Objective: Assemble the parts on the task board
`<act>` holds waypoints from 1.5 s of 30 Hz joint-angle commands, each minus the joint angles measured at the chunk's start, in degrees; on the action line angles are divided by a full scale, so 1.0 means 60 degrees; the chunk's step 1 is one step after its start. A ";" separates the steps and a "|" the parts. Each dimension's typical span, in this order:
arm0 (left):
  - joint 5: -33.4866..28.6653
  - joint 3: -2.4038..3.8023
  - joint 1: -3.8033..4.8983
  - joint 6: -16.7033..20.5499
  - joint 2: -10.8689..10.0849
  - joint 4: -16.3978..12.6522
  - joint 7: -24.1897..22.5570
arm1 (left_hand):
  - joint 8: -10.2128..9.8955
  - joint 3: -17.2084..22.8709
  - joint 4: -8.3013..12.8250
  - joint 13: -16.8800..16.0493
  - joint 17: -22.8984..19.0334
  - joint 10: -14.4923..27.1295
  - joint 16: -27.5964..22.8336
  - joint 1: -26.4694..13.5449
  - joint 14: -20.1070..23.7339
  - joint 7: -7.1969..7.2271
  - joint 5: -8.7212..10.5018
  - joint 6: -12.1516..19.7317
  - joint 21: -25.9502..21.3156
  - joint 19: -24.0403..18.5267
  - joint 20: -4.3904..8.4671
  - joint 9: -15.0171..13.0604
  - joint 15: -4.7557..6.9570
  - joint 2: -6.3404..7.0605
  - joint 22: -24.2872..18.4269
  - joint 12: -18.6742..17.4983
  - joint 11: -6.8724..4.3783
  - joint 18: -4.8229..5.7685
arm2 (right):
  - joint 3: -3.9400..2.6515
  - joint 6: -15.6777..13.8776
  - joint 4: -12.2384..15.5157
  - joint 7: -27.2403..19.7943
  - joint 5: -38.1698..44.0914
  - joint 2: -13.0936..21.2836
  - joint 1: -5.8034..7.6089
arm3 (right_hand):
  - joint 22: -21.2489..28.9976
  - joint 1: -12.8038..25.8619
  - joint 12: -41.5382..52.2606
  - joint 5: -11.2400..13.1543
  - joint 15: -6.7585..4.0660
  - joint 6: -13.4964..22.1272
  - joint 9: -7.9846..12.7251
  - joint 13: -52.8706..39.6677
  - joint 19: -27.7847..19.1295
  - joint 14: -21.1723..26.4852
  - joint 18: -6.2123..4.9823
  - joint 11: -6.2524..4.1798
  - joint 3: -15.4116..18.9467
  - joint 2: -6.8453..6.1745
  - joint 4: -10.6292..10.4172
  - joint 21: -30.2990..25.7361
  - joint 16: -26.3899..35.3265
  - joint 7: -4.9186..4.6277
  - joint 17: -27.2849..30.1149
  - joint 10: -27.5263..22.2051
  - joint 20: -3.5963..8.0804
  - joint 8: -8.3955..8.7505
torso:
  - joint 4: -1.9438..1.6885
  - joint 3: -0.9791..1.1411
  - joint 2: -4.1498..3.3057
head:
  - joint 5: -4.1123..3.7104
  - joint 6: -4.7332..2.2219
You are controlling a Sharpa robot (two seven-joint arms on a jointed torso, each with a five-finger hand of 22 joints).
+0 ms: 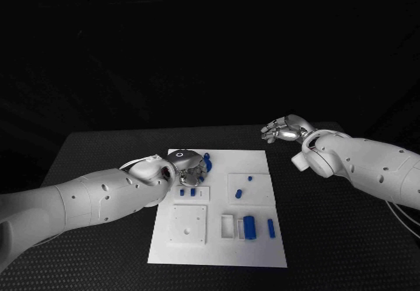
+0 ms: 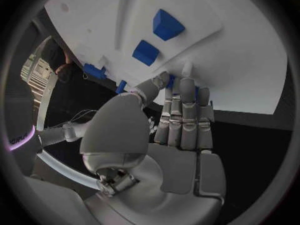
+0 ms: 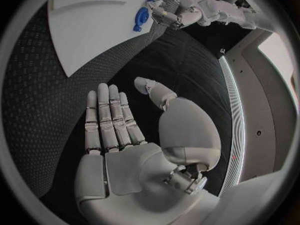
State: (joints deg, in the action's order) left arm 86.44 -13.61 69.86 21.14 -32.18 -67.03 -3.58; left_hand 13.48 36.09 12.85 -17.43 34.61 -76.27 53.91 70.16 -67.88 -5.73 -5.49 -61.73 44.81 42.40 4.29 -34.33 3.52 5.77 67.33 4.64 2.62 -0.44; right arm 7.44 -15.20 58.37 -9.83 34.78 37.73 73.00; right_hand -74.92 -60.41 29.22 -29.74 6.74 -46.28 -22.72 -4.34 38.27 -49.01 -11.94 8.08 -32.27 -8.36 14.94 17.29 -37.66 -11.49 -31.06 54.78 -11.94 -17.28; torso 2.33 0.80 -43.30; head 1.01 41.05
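Left hand (image 1: 184, 171) rests fingers on a blue part (image 1: 207, 162) at the task board (image 1: 254, 251) far-left corner; whether it grips is unclear. Right hand (image 3: 134, 135), spread and holding nothing, hovers off the board's far-right corner. Suggest confirming a firm pinch before lifting the part.

Blue parts (image 1: 249, 227) dot the white task board (image 1: 219, 254) (black table (image 1: 96, 242), silver left hand (image 1: 188, 173)).

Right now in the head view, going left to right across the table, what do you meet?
Left arm → left robot hand over the task board's far left part → task board with blue parts → bare black table → right robot hand, open, off the board.
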 commanded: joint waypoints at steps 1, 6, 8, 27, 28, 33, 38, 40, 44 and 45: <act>-0.0376 0.0008 0.0002 0.0573 -0.0053 -0.0087 -0.0231 | 0.0027 0.0024 0.0033 0.0007 -0.0005 -0.0069 0.0037 -0.0052 -0.0063 0.0023 -0.0038 -0.0063 -0.0029 0.0032 0.0579 -0.0006 0.0009 -0.0073 -0.0003 0.0034 0.0001 0.0073 | -0.0004 0.0122 0.0014 -0.0085 0.0005 0.0000 -0.0001 | -0.0188 0.0082 -0.0034 -0.0057 0.0028 0.0017 0.0017 0.0013 0.0051 0.0047 -0.0169 0.0015 0.0059 0.0044 -0.0002 -0.0061 0.0010 -0.0040 0.0016 -0.0015 -0.0034 -0.0058 | -0.0010 0.0004 0.0005 | 0.0010 -0.0032; -0.0604 0.0027 0.0006 0.0703 -0.0154 -0.0186 -0.0317 | 0.0030 0.0031 0.0038 0.0011 -0.0003 -0.0074 0.0044 -0.0052 -0.0074 0.0025 -0.0049 -0.0067 -0.0035 0.0039 0.0574 -0.0003 0.0015 -0.0068 -0.0004 0.0027 -0.0003 0.0073 | -0.0004 0.0127 0.0000 -0.0084 0.0005 0.0002 -0.0001 | -0.0188 0.0082 -0.0034 -0.0059 0.0028 0.0016 0.0017 0.0013 0.0052 0.0046 -0.0169 0.0015 0.0059 0.0044 -0.0001 -0.0064 0.0009 -0.0040 0.0017 -0.0015 -0.0034 -0.0059 | -0.0002 -0.0002 0.0003 | 0.0031 -0.0052; -0.0705 0.0090 0.0008 0.0694 -0.0213 -0.0258 -0.0331 | 0.0030 0.0033 0.0038 0.0013 -0.0003 -0.0074 0.0044 -0.0054 -0.0076 0.0025 -0.0052 -0.0067 -0.0037 0.0042 0.0572 -0.0002 0.0016 -0.0067 -0.0004 0.0024 -0.0003 0.0073 | -0.0004 0.0131 -0.0005 -0.0083 0.0005 -0.0002 -0.0002 | -0.0189 0.0081 -0.0034 -0.0059 0.0028 0.0016 0.0018 0.0013 0.0052 0.0046 -0.0169 0.0015 0.0059 0.0044 0.0000 -0.0065 0.0009 -0.0040 0.0018 -0.0015 -0.0034 -0.0059 | 0.0001 -0.0001 0.0004 | 0.0037 -0.0062; -0.0953 0.0486 0.0210 -0.0952 -0.1079 -0.0911 0.0019 | 0.0041 0.0027 0.0036 0.0025 0.0000 -0.0111 0.0056 -0.0096 -0.0087 0.0028 -0.0051 -0.0079 -0.0026 0.0081 0.0558 0.0012 0.0024 -0.0077 0.0023 0.0005 -0.0012 0.0073 | -0.0004 0.0129 0.0006 -0.0073 0.0004 0.0042 -0.0002 | -0.0191 0.0077 -0.0034 -0.0062 0.0028 0.0017 0.0021 0.0014 0.0056 0.0047 -0.0171 0.0015 0.0061 0.0040 0.0006 -0.0075 0.0009 -0.0040 0.0021 -0.0016 -0.0034 -0.0061 | -0.0010 0.0001 0.0001 | 0.0083 -0.0055; -0.0954 0.0485 0.0210 -0.0984 -0.1102 -0.0909 0.0021 | 0.0044 0.0025 0.0038 0.0026 0.0002 -0.0118 0.0060 -0.0099 -0.0091 0.0029 -0.0050 -0.0083 -0.0018 0.0092 0.0561 0.0013 0.0027 -0.0078 0.0030 0.0004 -0.0014 0.0073 | -0.0004 0.0131 0.0008 -0.0073 0.0004 0.0042 -0.0002 | -0.0191 0.0077 -0.0034 -0.0062 0.0028 0.0017 0.0021 0.0014 0.0056 0.0047 -0.0172 0.0015 0.0061 0.0040 0.0007 -0.0075 0.0008 -0.0040 0.0021 -0.0016 -0.0034 -0.0061 | -0.0011 0.0003 0.0000 | 0.0080 -0.0055; -0.0981 0.0481 0.0208 -0.1107 -0.1142 -0.0895 0.0028 | 0.0058 0.0004 0.0053 0.0043 0.0029 -0.0161 0.0119 -0.0124 -0.0133 0.0032 -0.0046 -0.0093 0.0097 0.0233 0.0631 0.0035 0.0043 -0.0094 0.0129 -0.0025 -0.0027 0.0072 | -0.0004 0.0131 0.0016 -0.0073 0.0004 0.0048 -0.0001 | -0.0191 0.0074 -0.0034 -0.0062 0.0028 0.0017 0.0021 0.0014 0.0058 0.0047 -0.0172 0.0015 0.0061 0.0039 0.0009 -0.0078 0.0008 -0.0039 0.0022 -0.0016 -0.0034 -0.0062 | -0.0013 -0.0008 -0.0005 | 0.0071 -0.0039; -0.0981 0.0473 0.0207 -0.1178 -0.1118 -0.0752 0.0051 | 0.0075 -0.0017 0.0065 0.0070 0.0101 -0.0204 0.0272 -0.0139 -0.0223 0.0034 -0.0045 -0.0098 0.0321 0.0474 0.0776 0.0068 0.0069 -0.0119 0.0312 -0.0065 -0.0047 0.0043 | -0.0004 0.0129 0.0024 -0.0074 0.0004 0.0047 -0.0001 | -0.0192 0.0072 -0.0034 -0.0062 0.0028 0.0017 0.0022 0.0014 0.0059 0.0047 -0.0173 0.0014 0.0061 0.0038 0.0011 -0.0080 0.0008 -0.0039 0.0023 -0.0016 -0.0035 -0.0063 | -0.0007 -0.0006 -0.0003 | 0.0093 -0.0040; -0.0963 0.0465 0.0206 -0.1172 -0.1092 -0.0682 0.0053 | 0.0082 -0.0021 0.0069 0.0082 0.0149 -0.0215 0.0372 -0.0144 -0.0264 0.0034 -0.0043 -0.0098 0.0397 0.0550 0.0823 0.0082 0.0082 -0.0123 0.0379 -0.0079 -0.0056 0.0033 | -0.0004 0.0124 0.0026 -0.0074 0.0004 0.0048 -0.0001 | -0.0192 0.0072 -0.0034 -0.0063 0.0028 0.0017 0.0023 0.0014 0.0059 0.0048 -0.0173 0.0015 0.0061 0.0038 0.0011 -0.0081 0.0008 -0.0039 0.0024 -0.0016 -0.0035 -0.0063 | -0.0002 -0.0003 -0.0003 | 0.0103 -0.0041; -0.0963 0.0441 0.0202 -0.1163 -0.1045 -0.0607 0.0039 | 0.0087 -0.0021 0.0076 0.0094 0.0198 -0.0226 0.0476 -0.0143 -0.0286 0.0033 -0.0043 -0.0095 0.0479 0.0633 0.0867 0.0099 0.0094 -0.0125 0.0453 -0.0090 -0.0065 0.0018 | -0.0004 0.0125 0.0025 -0.0074 0.0004 0.0047 -0.0001 | -0.0192 0.0071 -0.0034 -0.0063 0.0028 0.0017 0.0023 0.0014 0.0059 0.0047 -0.0173 0.0015 0.0061 0.0038 0.0012 -0.0083 0.0008 -0.0039 0.0024 -0.0016 -0.0035 -0.0063 | 0.0003 -0.0003 -0.0009 | 0.0098 -0.0035; -0.0963 0.0437 0.0201 -0.1177 -0.1033 -0.0593 0.0039 | 0.0087 -0.0021 0.0074 0.0097 0.0207 -0.0226 0.0496 -0.0147 -0.0286 0.0032 -0.0044 -0.0093 0.0497 0.0650 0.0874 0.0103 0.0095 -0.0127 0.0470 -0.0093 -0.0066 0.0014 | -0.0004 0.0125 0.0026 -0.0074 0.0004 0.0047 -0.0001 | -0.0192 0.0071 -0.0034 -0.0063 0.0028 0.0018 0.0023 0.0014 0.0060 0.0047 -0.0173 0.0015 0.0061 0.0038 0.0013 -0.0083 0.0008 -0.0039 0.0024 -0.0016 -0.0035 -0.0063 | 0.0005 -0.0005 -0.0010 | 0.0098 -0.0033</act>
State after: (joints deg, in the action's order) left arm 80.95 -11.00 71.02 15.13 -38.61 -70.59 -3.28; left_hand 13.82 35.83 13.06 -16.89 35.82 -77.11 56.58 69.17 -69.23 -5.59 -5.56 -61.99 47.47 45.78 5.21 -33.60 4.10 5.61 70.09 4.38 2.26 -0.44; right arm 7.42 -15.16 58.43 -9.84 34.78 38.01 73.00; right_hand -74.91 -60.41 29.22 -29.74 6.74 -46.31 -22.67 -4.34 38.27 -49.01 -11.94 8.08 -32.27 -8.36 14.94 17.06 -37.66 -11.46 -30.97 54.78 -11.94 -17.28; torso 2.31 0.77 -43.32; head 1.59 40.83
